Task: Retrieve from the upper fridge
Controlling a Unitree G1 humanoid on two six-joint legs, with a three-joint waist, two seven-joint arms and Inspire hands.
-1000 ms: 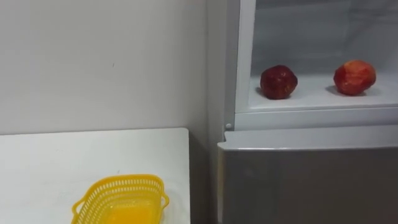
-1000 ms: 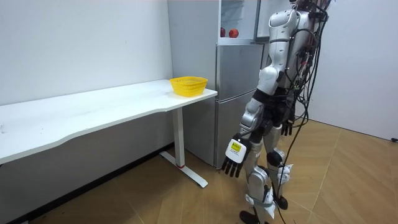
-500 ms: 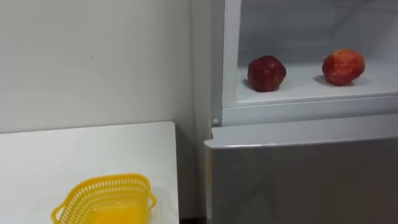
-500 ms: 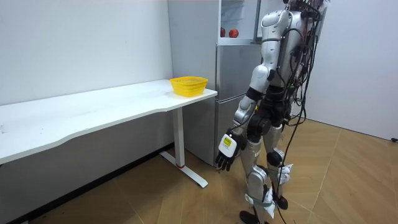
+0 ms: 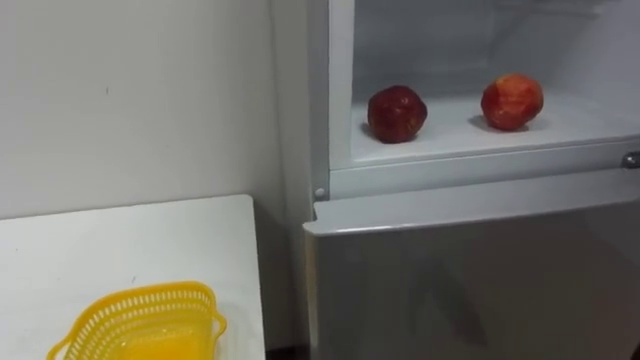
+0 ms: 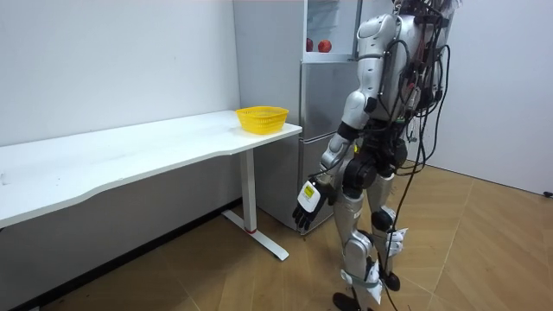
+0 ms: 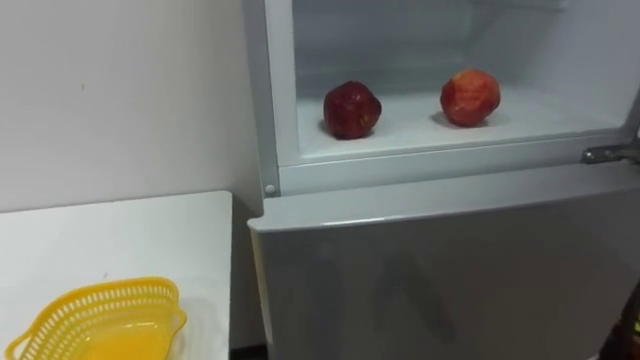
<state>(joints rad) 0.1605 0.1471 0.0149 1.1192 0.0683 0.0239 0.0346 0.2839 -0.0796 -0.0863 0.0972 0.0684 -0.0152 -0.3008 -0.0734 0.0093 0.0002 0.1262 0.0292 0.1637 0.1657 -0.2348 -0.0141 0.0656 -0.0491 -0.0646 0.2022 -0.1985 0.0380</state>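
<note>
Left hand (image 6: 308, 203) hangs seemingly relaxed before the fridge (image 6: 324, 99).

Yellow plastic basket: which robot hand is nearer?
Left. The left hand hangs lower than the yellow plastic basket, past the white table's end; the right hand is farther, before the grey fridge.

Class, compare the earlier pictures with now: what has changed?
The robot leaned toward the fridge; its hanging left hand swung toward the room view's left. Nothing was grasped. The dark apple, the lighter apple and yellow basket stayed put; the head camera shifted.
</note>
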